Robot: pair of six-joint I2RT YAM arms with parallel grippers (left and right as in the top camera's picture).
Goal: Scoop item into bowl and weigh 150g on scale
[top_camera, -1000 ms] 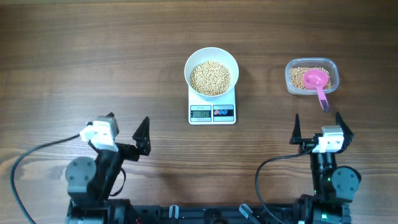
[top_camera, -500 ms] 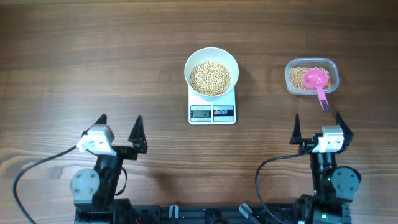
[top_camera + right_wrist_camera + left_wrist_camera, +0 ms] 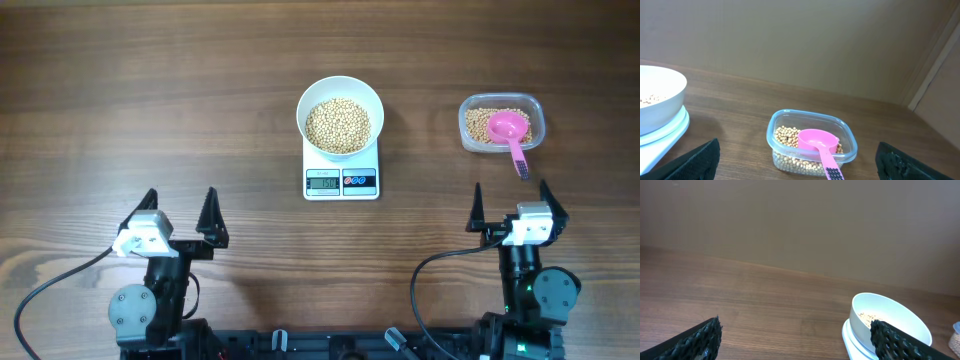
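Dark wood-grain tabletop stretches out before two arms parked at its near edge. Left claw and right claw both gape wide, holding nothing. Ahead and to the right of the left claw, a round white bowl sits on a small square white scale, heaped with tan soybean-like beans. Straight ahead of the right claw, a clear plastic tub holds a shallower layer of beans and a pink plastic scoop, its handle pointing back at the claw. Scooping looks finished, and weighing appears the step in hand. The display digits are too small to read surely, so the next move calls for checking them and topping up only if short.
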